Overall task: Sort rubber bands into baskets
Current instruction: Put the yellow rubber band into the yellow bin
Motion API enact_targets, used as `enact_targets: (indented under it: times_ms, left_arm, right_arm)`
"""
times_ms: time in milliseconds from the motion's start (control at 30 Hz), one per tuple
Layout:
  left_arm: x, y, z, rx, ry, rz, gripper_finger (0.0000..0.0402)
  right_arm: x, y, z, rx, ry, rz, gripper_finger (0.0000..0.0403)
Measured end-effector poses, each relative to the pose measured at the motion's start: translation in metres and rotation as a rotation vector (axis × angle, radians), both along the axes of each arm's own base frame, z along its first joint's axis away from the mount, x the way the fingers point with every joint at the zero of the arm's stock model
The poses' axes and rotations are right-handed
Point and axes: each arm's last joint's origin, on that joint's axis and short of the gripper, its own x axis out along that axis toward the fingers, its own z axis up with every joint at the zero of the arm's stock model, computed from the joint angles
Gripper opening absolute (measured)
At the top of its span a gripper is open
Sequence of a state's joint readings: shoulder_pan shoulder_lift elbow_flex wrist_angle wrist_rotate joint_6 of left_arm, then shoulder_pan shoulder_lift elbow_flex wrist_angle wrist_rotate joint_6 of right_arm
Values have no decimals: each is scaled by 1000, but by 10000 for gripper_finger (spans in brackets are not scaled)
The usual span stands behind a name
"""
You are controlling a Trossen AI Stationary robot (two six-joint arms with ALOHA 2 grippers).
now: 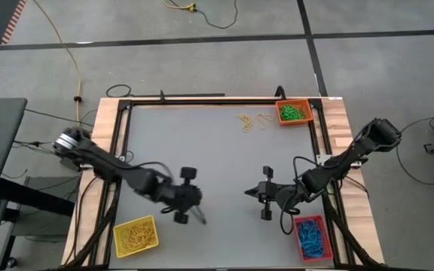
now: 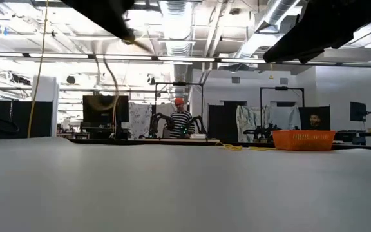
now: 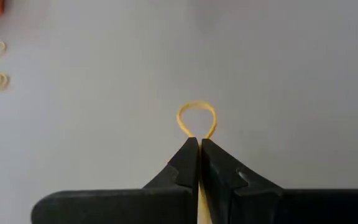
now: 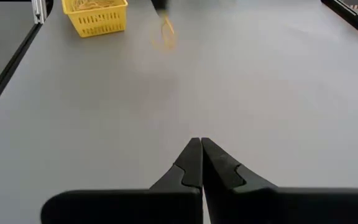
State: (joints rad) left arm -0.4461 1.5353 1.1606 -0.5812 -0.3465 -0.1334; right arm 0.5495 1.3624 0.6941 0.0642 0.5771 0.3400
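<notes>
My left gripper [image 1: 200, 217] is shut on a yellow rubber band [image 3: 196, 118] above the table's near left part, right of the yellow basket [image 1: 136, 235], which holds yellow bands. It also shows blurred in the right wrist view [image 4: 165, 31]. My right gripper [image 1: 249, 193] is shut and empty over the table's near middle. A few loose yellow bands [image 1: 251, 120] lie flat on the table by the orange basket [image 1: 294, 112], which holds green bands. The red basket [image 1: 312, 237] holds blue bands. My left gripper pinches the yellow rubber band between its two fingertips [image 3: 191, 152]. A small loop of the band [image 3: 196, 117] sticks out past the tips. The band is clear of the table.
A black frame [image 1: 202, 101] runs round the grey table top, on wooden boards. The baskets stand at the near left, far right and near right corners. A yellow cable [image 1: 66, 53] lies on the floor beyond the table. People show in the room behind [image 2: 181, 120].
</notes>
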Motion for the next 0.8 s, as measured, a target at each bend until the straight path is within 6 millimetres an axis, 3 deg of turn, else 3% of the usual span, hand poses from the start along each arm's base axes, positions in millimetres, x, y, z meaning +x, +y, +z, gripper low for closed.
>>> enact_targets:
  times_ms: [333,567,800]
  left_arm:
    - [-79,-35,29,-119,101,2,0]
    - [-114,-60,24,-195,221,39,0]
    - [-137,-80,17,-268,296,93,0]
  right_arm:
    - [0,0,0,2,0,-2,27]
    - [0,-1,0,8,-2,-10,27]
    - [0,-1,0,7,-2,-11,27]
